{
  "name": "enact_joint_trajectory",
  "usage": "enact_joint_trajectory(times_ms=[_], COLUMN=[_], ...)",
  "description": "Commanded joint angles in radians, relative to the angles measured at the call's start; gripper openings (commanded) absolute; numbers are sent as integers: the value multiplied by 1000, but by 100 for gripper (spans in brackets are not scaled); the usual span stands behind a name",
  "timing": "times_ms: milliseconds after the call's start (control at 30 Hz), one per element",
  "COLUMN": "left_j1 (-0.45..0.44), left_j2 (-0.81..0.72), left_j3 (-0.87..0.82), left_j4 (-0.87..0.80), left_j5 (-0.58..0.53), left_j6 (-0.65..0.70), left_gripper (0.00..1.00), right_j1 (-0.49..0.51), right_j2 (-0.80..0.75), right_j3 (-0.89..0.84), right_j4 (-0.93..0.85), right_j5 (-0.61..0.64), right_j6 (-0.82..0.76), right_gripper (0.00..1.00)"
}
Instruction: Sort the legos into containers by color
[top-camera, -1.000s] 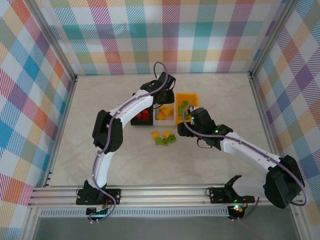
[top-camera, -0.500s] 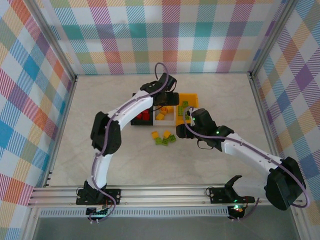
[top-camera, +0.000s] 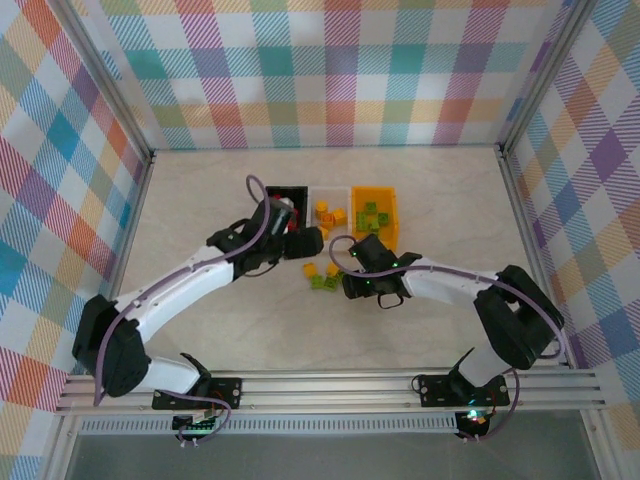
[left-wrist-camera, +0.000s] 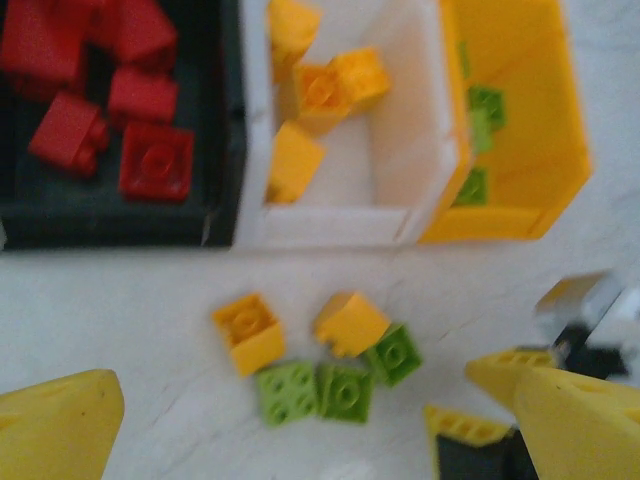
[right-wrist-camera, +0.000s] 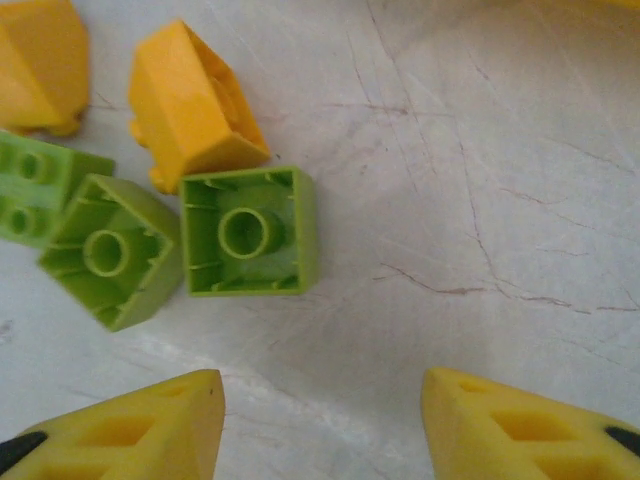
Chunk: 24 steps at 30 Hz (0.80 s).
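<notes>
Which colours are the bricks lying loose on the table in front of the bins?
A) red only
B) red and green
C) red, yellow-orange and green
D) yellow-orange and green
D: on the table in front of the bins lie two yellow-orange bricks and three green bricks, while the red bricks sit in the black bin.

Black bin (left-wrist-camera: 120, 228): blurred, cropped at top and left edges; from above, partly hidden under left arm (top-camera: 190, 285). Yellow-orange brick (right-wrist-camera: 35, 65): cropped at upper-left corner. Lime brick (right-wrist-camera: 30, 195): cropped at left edge.
</notes>
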Motion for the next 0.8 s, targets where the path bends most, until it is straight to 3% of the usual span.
enact_joint_trajectory(times_ms=[0, 267, 600, 767], left_j1=[-12, -10, -1, 0], left_j2=[-103, -190, -219, -224], left_j3=[-72, -161, -200, -209], left_j4=[28, -7, -22, -19], left_j5=[-15, -45, -39, -39], left_j6=[-41, -62, -70, -73], left_gripper=[100, 100, 100, 100], right_j1=[31, 46, 47, 49], right_j2=[42, 129, 236, 208], right_j3=[48, 100, 171, 153], right_j4=[0, 43, 45, 46], right_j5=[55, 83, 142, 138], right_j6=[-26, -36, -65, -63], right_gripper=[61, 61, 52, 41])
